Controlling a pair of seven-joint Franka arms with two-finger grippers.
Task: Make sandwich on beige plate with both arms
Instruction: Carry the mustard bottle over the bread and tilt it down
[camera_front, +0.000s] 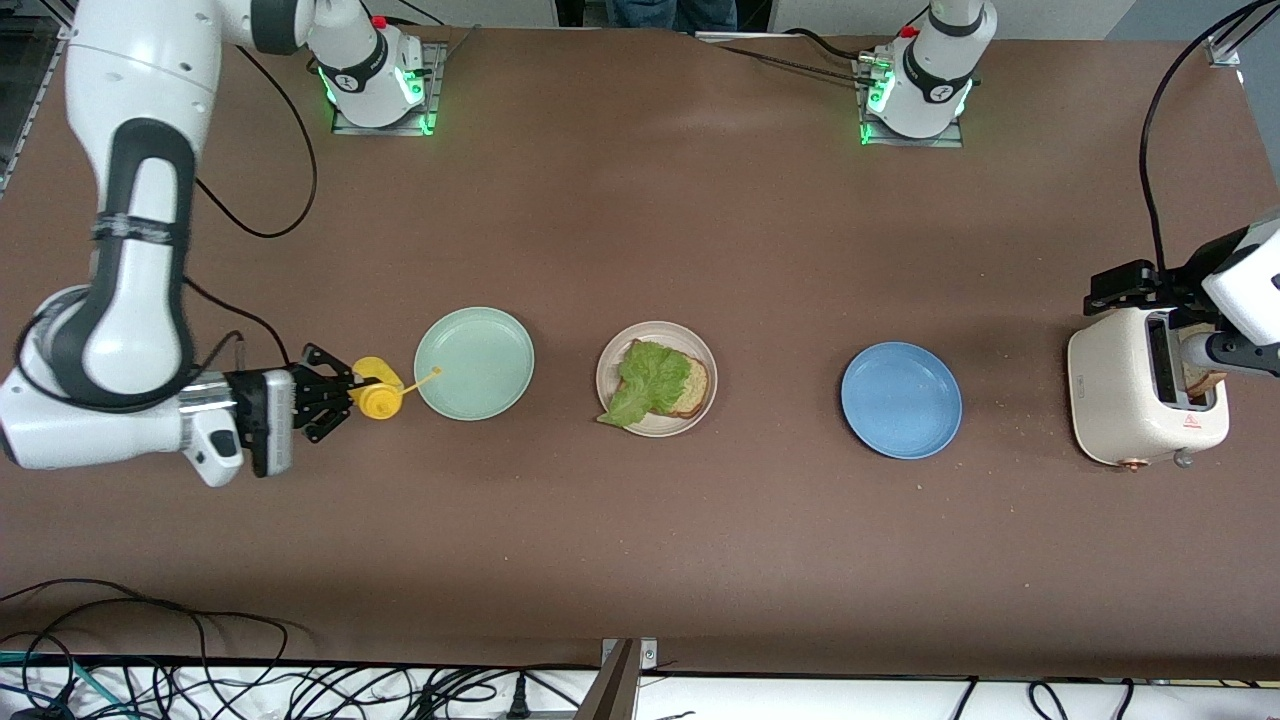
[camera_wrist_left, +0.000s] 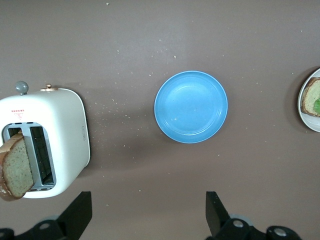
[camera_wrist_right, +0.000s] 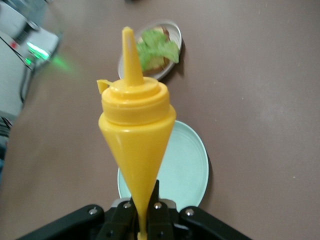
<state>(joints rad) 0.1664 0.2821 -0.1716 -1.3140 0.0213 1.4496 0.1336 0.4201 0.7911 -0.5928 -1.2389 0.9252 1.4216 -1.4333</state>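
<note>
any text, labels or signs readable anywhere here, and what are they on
Nothing here can be read as words.
Toaster: a small red triangle warning sign with a line of red print beside it, seen in the front and left wrist views; too small to read.
Robot bases: a small round dark mark on each collar; too blurred to read.
Yellow squeeze bottle, beige plate, mint green plate, blue plate: no text.

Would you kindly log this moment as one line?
right gripper: holds yellow bottle | left gripper: open, near toaster | beige plate: bread, lettuce
</note>
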